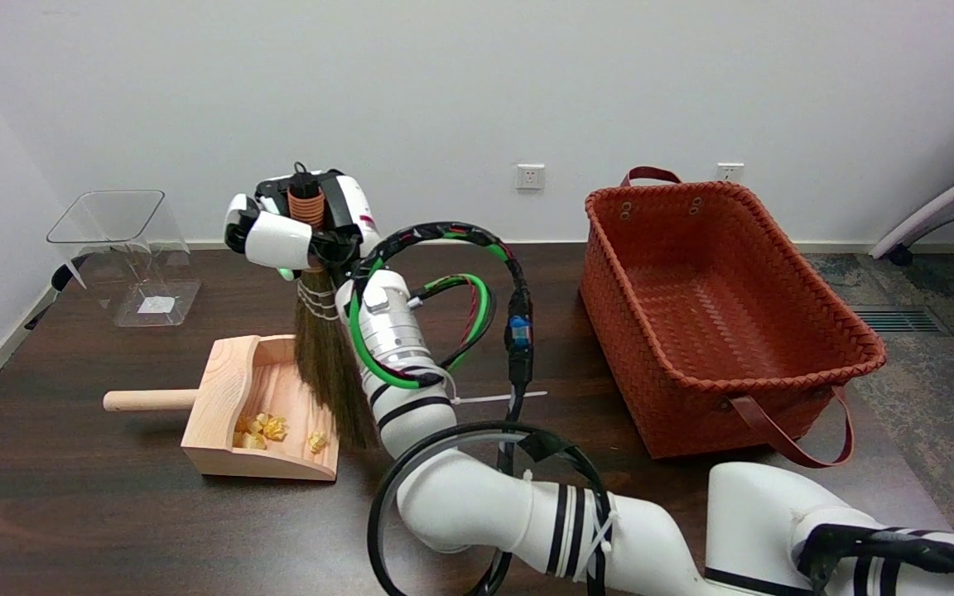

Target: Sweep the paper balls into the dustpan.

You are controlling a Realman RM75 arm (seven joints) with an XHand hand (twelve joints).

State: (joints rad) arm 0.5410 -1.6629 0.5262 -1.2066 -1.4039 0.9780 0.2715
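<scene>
Several yellow paper balls (266,429) are sitting inside the wooden dustpan (220,397) at the lower left of the frame. Right robot hand (299,223) is gripping the broom (326,364), brushing at the pan's mouth. I think sweeping is nearly finishing; next, push stragglers gently inward.

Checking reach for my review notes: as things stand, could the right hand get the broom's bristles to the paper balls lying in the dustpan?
Probably yes. The right hand grips the broom upright, its bristles already at the dustpan's open mouth, beside the paper balls. Nothing lies between them.
</scene>
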